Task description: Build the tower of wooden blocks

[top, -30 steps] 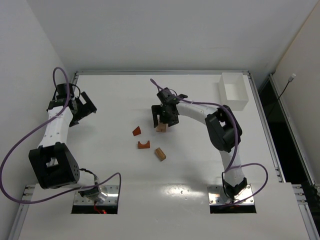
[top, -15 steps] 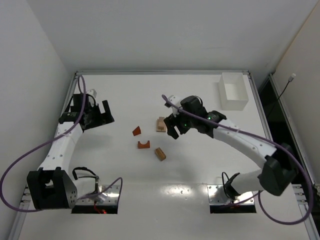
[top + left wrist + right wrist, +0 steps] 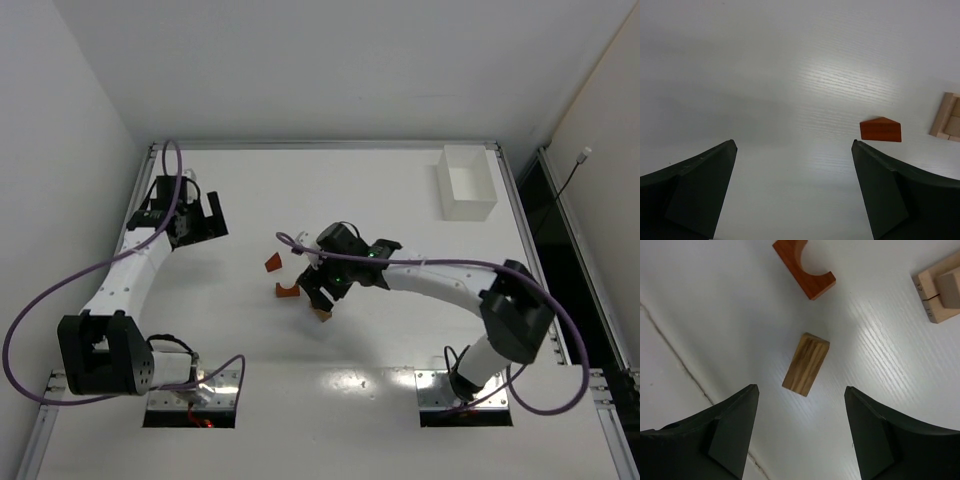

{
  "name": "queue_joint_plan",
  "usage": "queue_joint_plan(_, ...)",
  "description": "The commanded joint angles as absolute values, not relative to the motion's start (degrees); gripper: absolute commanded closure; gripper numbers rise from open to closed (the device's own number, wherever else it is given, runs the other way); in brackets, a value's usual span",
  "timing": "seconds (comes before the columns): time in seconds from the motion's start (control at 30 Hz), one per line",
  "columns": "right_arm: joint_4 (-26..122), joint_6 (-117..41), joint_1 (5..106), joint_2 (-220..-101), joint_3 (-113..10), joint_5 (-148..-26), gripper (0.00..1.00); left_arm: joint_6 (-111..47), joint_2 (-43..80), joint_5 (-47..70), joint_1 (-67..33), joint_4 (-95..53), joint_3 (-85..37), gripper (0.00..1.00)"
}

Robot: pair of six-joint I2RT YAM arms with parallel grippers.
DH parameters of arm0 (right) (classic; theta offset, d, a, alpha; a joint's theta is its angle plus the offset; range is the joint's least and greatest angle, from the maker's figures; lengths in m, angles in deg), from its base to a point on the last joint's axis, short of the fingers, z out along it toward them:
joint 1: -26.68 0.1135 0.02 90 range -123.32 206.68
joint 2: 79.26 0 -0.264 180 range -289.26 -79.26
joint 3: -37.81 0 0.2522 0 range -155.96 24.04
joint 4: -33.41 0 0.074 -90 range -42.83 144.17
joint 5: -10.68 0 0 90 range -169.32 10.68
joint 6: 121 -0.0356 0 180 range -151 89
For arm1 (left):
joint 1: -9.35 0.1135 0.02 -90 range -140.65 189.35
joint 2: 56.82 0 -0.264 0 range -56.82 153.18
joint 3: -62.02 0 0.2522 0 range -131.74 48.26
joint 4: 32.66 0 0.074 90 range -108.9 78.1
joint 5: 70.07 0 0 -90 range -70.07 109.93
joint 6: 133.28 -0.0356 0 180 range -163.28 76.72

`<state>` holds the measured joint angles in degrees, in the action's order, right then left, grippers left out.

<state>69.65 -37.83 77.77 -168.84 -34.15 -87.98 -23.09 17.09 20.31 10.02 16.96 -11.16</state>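
The pale tan stack, one small block on a wider one, shows in the right wrist view [image 3: 939,292] and the left wrist view [image 3: 946,117]; my right arm hides it in the top view. An orange wedge [image 3: 273,262] [image 3: 881,130], an orange arch [image 3: 287,291] [image 3: 804,267] and a tan rectangular block [image 3: 322,314] [image 3: 806,364] lie loose on the table. My right gripper [image 3: 318,297] [image 3: 801,388] is open and empty, hovering just over the tan block. My left gripper [image 3: 205,220] [image 3: 793,145] is open and empty, well left of the wedge.
A white rectangular box [image 3: 466,182] stands at the back right corner. The table's raised rim [image 3: 320,145] runs along the back and sides. A seam line [image 3: 675,357] crosses the table near the tan block.
My right arm has left the pale stack and swung toward the front, ending over the tan block. My left gripper has shifted slightly right and back.
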Motion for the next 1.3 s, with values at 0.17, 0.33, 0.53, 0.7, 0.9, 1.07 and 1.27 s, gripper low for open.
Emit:
queue_joint_plan(0.17, 71.9, -49.4, 75.7, -180.9, -43.3, -85.1, 0.33, -21.8, 14.7, 23.8, 9.7, 16.0, -13.1, 0.0)
queue_joint_plan(0.33, 73.0, -52.4, 75.1, -182.4, -43.3, -85.1, 0.37, -21.8, 13.7, 24.3, 10.2, 16.0, -12.6, 0.0)
queue_joint_plan(0.53, 72.5, -53.1, 75.6, -183.0, -42.1, -85.6, 0.38, -21.8, 13.7, 23.8, 10.8, 16.0, -12.0, 0.0)
queue_joint_plan(0.7, 71.2, -53.1, 77.6, -183.0, -41.5, -86.1, 0.4, -21.8, 13.7, 23.3, 10.8, 15.5, -12.0, 0.0)
queue_joint_plan(0.9, 70.7, -53.7, 78.7, -182.4, -39.3, -86.1, 0.42, -21.3, 13.1, 23.8, 11.3, 15.5, -11.5, 0.0)
queue_joint_plan(1.07, 70.7, -53.7, 79.2, -182.4, -38.0, -84.9, 0.46, -21.3, 13.1, 23.8, 11.3, 15.5, -11.5, 0.0)
queue_joint_plan(1.27, 68.9, -52.4, 79.2, -183.6, -37.5, -83.4, 0.73, -21.3, 12.6, 23.8, 11.8, 14.9, -10.3, 0.0)
